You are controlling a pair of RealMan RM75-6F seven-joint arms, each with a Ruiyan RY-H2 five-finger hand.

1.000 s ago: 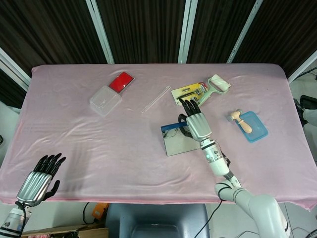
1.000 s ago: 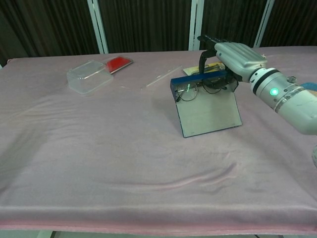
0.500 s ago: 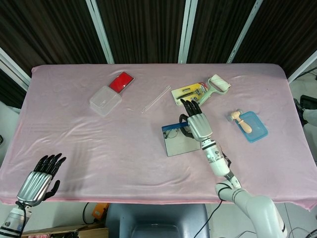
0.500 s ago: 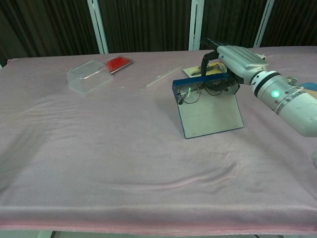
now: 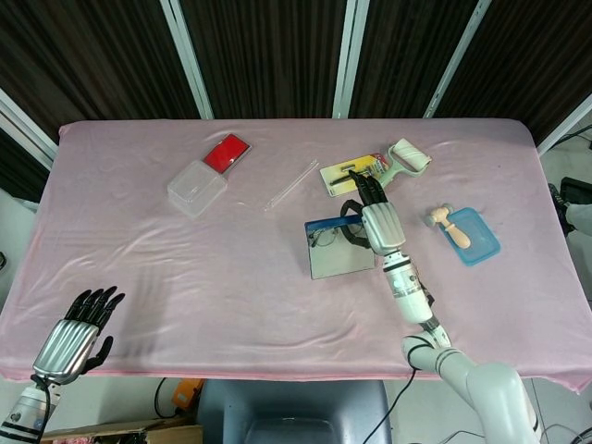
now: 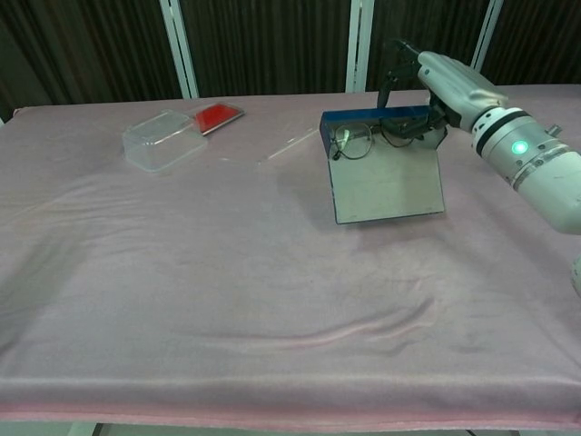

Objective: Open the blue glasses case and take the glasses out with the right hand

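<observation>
Pink cloth-covered table (image 5: 185, 268) before dark slatted panels with pale metal uprights.

The blue glasses case (image 6: 386, 168) is held open in the air right of the table's middle, its flat grey flap hanging clear above the cloth; the thin wire-rimmed glasses (image 6: 356, 142) hang under its blue top edge, where the right robot hand (image 6: 445, 86) grips the case. The left robot hand (image 5: 79, 324) hovers off the near left edge, fingers spread, holding nothing. Elsewhere lie a clear plastic box (image 5: 196, 188), a red card (image 5: 227, 152), a clear rod (image 5: 291, 185), a carded tool pack (image 5: 350, 173), a white roller (image 5: 405, 159) and a blue tray (image 5: 474, 237).
</observation>
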